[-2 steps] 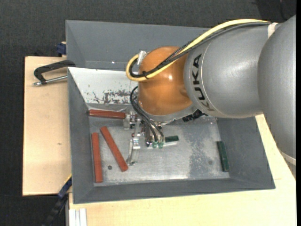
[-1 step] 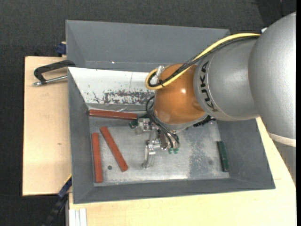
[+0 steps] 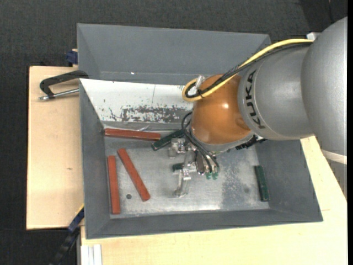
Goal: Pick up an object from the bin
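Observation:
My gripper [image 3: 181, 184] hangs low over the middle of the bin floor, its metal tip close to the bare floor. A dark green stick [image 3: 164, 142] lies just up and left of it, its right end hidden under the wrist. The nearest red-brown stick [image 3: 133, 174] lies slanted on the floor to the gripper's left, apart from it. Nothing shows in the gripper's grasp.
Another red-brown stick [image 3: 113, 184] lies straight along the left wall, and a third [image 3: 132, 133] runs along the back of the floor. A dark green stick [image 3: 261, 182] lies near the right wall. A small dark speck [image 3: 128, 196] sits on the floor at front left.

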You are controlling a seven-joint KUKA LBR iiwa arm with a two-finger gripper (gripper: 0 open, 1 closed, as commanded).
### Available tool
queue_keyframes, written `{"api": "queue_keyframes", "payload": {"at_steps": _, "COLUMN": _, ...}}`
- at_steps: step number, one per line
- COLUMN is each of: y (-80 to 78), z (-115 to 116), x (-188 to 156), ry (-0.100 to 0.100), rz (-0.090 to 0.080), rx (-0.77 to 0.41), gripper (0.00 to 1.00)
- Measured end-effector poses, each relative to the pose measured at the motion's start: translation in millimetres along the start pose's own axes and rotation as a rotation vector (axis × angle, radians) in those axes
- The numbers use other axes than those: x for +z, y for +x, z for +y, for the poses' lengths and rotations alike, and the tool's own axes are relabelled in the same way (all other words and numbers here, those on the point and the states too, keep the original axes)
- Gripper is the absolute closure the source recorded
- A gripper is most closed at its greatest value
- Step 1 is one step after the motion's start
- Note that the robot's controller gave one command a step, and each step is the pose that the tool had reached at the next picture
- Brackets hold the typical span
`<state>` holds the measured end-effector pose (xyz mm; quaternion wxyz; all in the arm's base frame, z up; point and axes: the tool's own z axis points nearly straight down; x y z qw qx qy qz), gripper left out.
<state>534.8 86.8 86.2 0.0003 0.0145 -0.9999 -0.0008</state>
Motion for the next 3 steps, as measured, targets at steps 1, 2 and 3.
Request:
{"api": "queue_keyframes", "payload": {"at_steps": 1, "y": -19.2, "z": -38.8, "x": -19.6, "ry": 0.002, "rz": -0.008, "rx": 0.015, "gripper": 0.00}}
{"api": "queue_keyframes", "payload": {"at_steps": 2, "y": -27.1, "z": -47.2, "x": 16.0, "ry": 0.000, "rz": -0.002, "rx": 0.030, "gripper": 0.00}}
{"api": "queue_keyframes", "payload": {"at_steps": 3, "y": -14.0, "z": -34.4, "x": 15.4, "ry": 0.000, "rz": -0.001, "rx": 0.101, "gripper": 1.00}}
